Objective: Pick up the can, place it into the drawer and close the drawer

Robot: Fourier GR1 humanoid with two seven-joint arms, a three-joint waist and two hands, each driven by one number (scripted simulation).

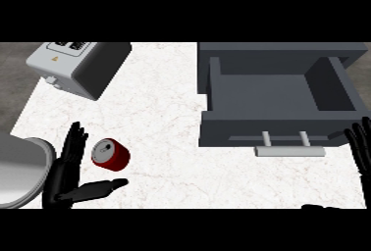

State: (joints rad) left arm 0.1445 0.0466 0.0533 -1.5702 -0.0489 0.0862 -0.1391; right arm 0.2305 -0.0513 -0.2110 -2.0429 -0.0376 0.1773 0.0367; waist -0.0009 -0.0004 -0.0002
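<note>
While the can (110, 154) stood ungrasped, left hand (69, 179) sat beside it, fingers straight, thumb apart — pick-up stage; next, curl round it.

Table (167, 98): toaster (78, 66) at far left corner. Drawer (279, 105) pulled out at far right, handle (291, 151) on its near face. Can (110, 154) standing upright near the near left edge. Left hand (71, 181) just left of can. Right hand (360, 147) at right edge, beside drawer front.
</note>
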